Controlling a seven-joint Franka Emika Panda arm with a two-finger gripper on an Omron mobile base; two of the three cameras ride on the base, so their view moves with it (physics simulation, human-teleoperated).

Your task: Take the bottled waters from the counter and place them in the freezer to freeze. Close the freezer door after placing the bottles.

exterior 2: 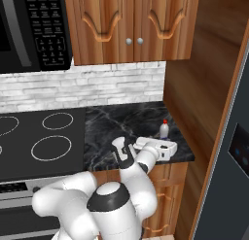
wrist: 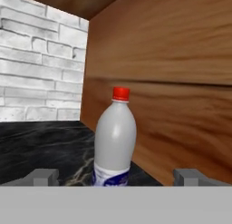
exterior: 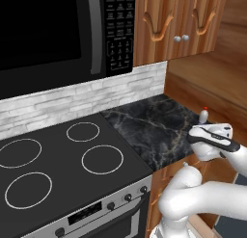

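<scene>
From the left base view, the red-capped bottle (exterior: 203,115) is standing upright near the right edge of the black marble desk (exterior: 149,126), just beyond the gripper (exterior: 212,131). The right base view is showing the same — bottle beside the wooden side panel (exterior 2: 204,88). In the hand view, the fingertips (wrist: 43,176) are standing spread, flanking the bottle, not pinching it.

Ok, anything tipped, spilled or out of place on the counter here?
Nothing stands out. The red-capped bottle stands upright on the black counter by the wooden side panel, no spill around it. The open hand faces it without touching.
</scene>
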